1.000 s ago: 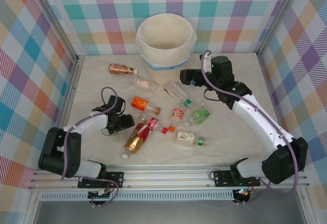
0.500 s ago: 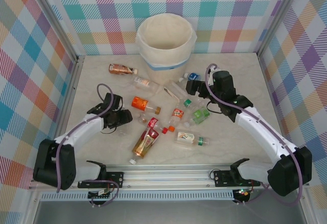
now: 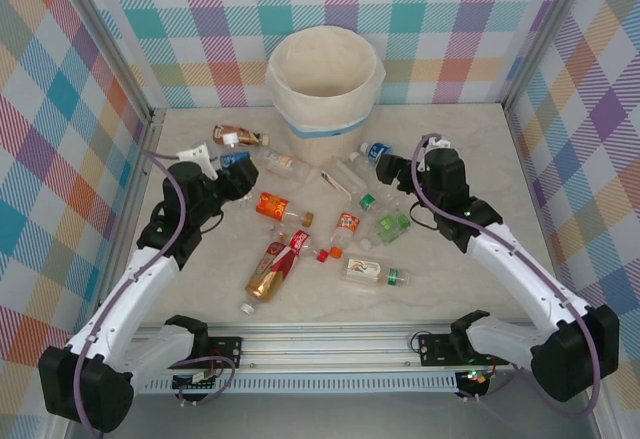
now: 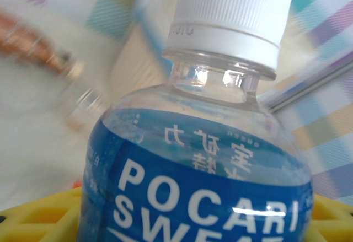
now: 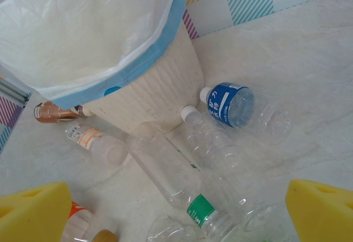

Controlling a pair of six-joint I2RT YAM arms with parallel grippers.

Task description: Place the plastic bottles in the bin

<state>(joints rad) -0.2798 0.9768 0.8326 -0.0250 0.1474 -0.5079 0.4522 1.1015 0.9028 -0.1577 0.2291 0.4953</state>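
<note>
My left fingers (image 4: pixel 38 217) pinch one blue bottle (image 4: pixel 193 187), up at 10 o'clock, not yet over the bin (image 3: pixel 325 107) at 12. My right fingers (image 5: pixel 33 211) are spread. About ten bottles (image 3: pixel 270 271) lie on the desk (image 3: pixel 440 279) (bin looks empty, I think).

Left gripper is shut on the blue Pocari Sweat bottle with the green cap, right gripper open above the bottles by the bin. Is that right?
Not quite: the left wrist view shows a white cap, not green. Otherwise yes: left gripper shut on the blue Pocari Sweat bottle, right gripper open above the bottles by the bin.
</note>
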